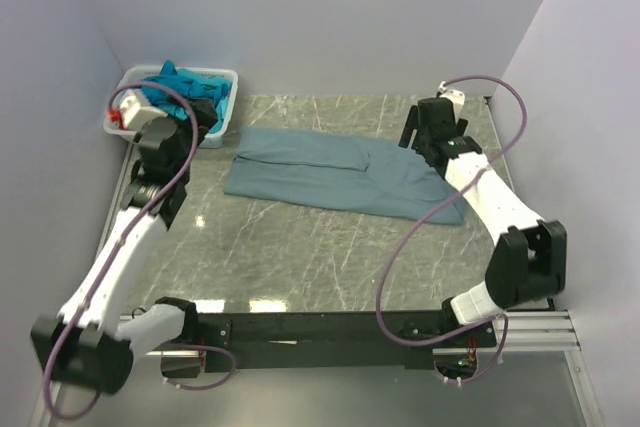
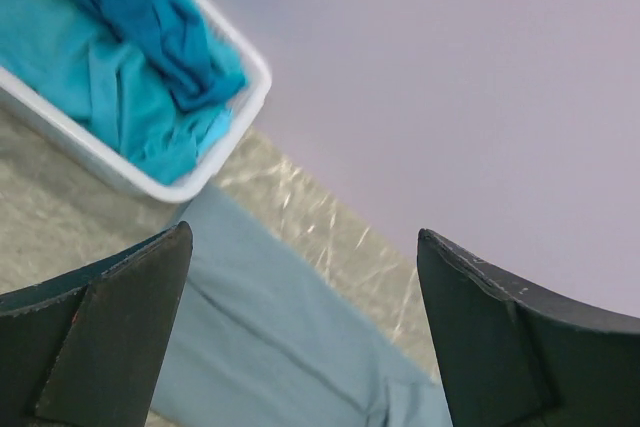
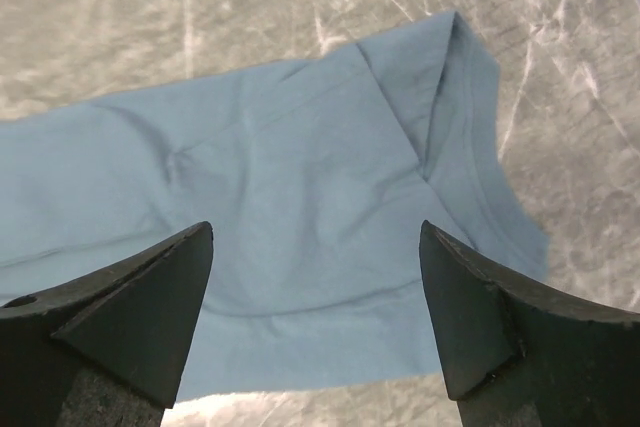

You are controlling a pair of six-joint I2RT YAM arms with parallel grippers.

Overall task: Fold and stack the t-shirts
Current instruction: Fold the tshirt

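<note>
Holding my left gripper (image 2: 305, 237) and right gripper (image 3: 315, 230) spread wide and empty, I see the grey-blue t-shirt (image 1: 340, 172) lying flat and partly folded mid-frame on the marble table (image 1: 300, 257), with turquoise t-shirts (image 1: 192, 82) heaped in the white basket (image 1: 230, 97) at upper left.

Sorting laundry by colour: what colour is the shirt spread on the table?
Dusty grey-blue t-shirt, clearest in the right wrist view.

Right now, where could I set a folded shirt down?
Bare table between the grey-blue shirt and the arms' bases; a narrow strip behind the shirt by the back wall. Crowded: far left corner, basket and left gripper.
</note>
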